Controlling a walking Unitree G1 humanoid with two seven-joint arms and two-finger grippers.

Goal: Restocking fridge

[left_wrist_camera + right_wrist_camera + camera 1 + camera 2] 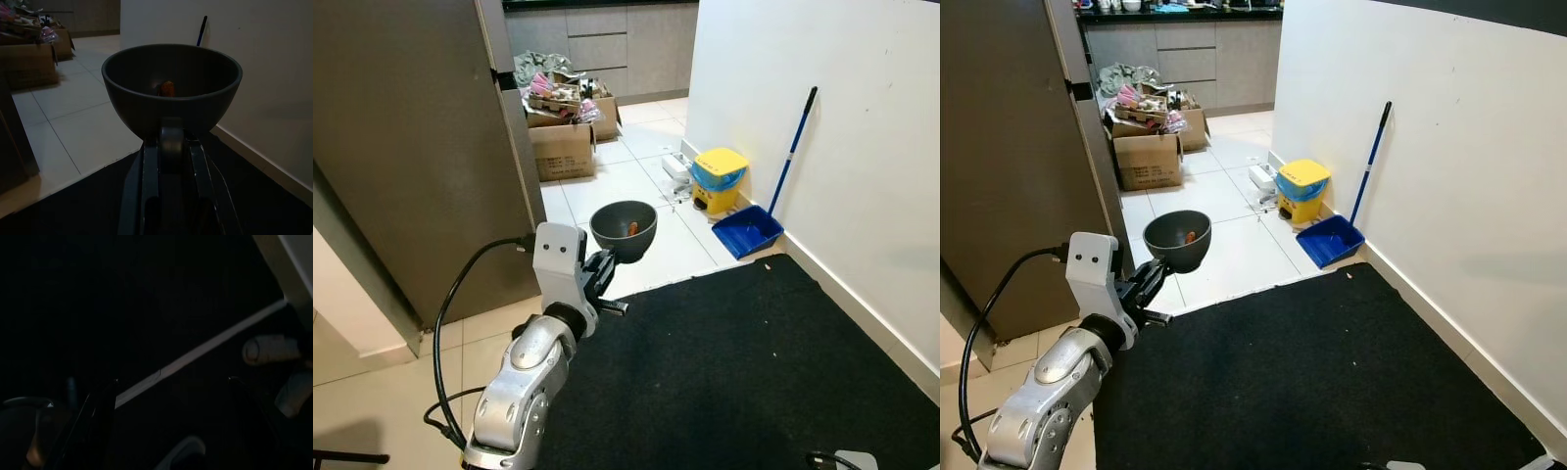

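Note:
A dark grey bowl (624, 229) is held upright in front of me by my left gripper (605, 268), which is shut on the bowl's base. A small orange-red item (167, 88) lies inside the bowl. The grey fridge (411, 147) stands with its door closed at my left, and the bowl hangs just off its right corner, above the tiled floor. In the left wrist view the black fingers (149, 161) run up to the bowl's (171, 93) underside. My right arm moves low at the right; its wrist view is very dark, with two fingers (105, 396) set wide apart.
A black mat (734, 362) covers the floor under me. Along the white wall (822, 127) stand a blue dustpan (747, 230) with its broom handle (793, 147) and a yellow and blue bin (720, 179). Cardboard boxes (563, 137) full of clutter sit beyond the fridge, before grey cabinets (607, 44).

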